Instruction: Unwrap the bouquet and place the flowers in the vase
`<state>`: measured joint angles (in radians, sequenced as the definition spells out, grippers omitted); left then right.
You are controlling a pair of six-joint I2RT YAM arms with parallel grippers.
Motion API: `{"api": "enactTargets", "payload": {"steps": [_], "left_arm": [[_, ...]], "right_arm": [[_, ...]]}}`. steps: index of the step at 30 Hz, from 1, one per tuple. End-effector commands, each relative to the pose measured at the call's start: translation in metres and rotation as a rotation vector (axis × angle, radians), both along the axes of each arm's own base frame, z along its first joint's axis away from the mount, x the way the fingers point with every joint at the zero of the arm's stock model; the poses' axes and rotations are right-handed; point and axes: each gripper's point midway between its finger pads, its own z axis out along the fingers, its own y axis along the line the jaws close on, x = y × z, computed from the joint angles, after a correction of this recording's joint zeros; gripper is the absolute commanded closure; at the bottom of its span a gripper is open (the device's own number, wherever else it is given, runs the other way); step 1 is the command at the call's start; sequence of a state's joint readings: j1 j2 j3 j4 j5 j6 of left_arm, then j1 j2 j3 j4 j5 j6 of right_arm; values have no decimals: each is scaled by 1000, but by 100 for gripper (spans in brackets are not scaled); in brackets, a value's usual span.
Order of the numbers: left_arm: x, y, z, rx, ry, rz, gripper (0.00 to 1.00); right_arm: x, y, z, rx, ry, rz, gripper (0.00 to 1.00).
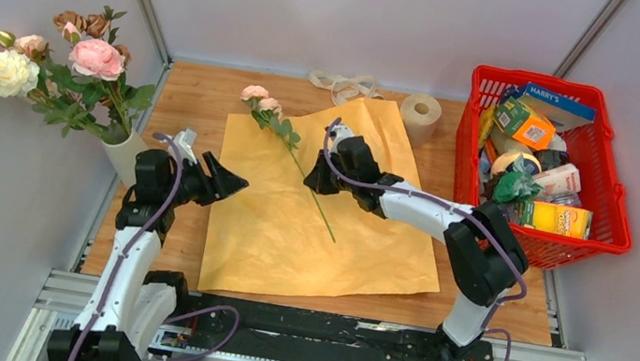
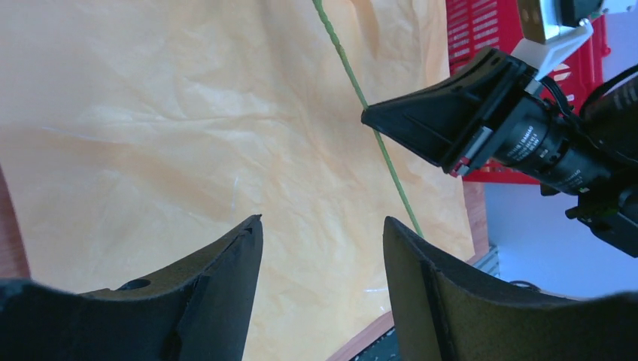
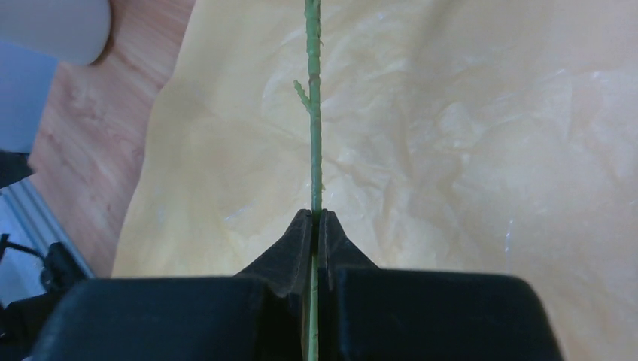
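Note:
The bouquet's yellow-tan paper lies spread flat on the table. One rose stem with two pink blooms lies across it. My right gripper is shut on that stem about midway along, the jaws pinching it just above the paper. The beige vase stands at the table's left edge and holds several roses; its side shows in the right wrist view. My left gripper hovers open over the paper's left edge, nothing between its fingers.
A beige ribbon and a toilet paper roll lie at the back of the table. A red basket full of groceries stands at the right. In the left wrist view the right gripper shows beside the stem.

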<state>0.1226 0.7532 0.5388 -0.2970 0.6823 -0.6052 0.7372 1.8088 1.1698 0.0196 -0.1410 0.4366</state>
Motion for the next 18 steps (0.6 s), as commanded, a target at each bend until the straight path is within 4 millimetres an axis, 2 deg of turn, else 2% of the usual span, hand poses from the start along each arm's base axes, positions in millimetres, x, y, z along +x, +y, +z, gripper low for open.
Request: {"api": "enactTargets", "payload": {"steps": [1, 7, 9, 18], "left_arm": [[21, -16, 8, -123, -42, -1, 32], [39, -42, 12, -167, -104, -24, 31], [41, -53, 15, -169, -118, -35, 31], [44, -80, 31, -244, -174, -48, 34]], "right_arm": [[-24, 19, 57, 265, 0, 57, 100], [-58, 15, 78, 386, 20, 104, 100], [-68, 11, 86, 418, 20, 114, 100], [-102, -2, 114, 521, -1, 179, 100]]}}
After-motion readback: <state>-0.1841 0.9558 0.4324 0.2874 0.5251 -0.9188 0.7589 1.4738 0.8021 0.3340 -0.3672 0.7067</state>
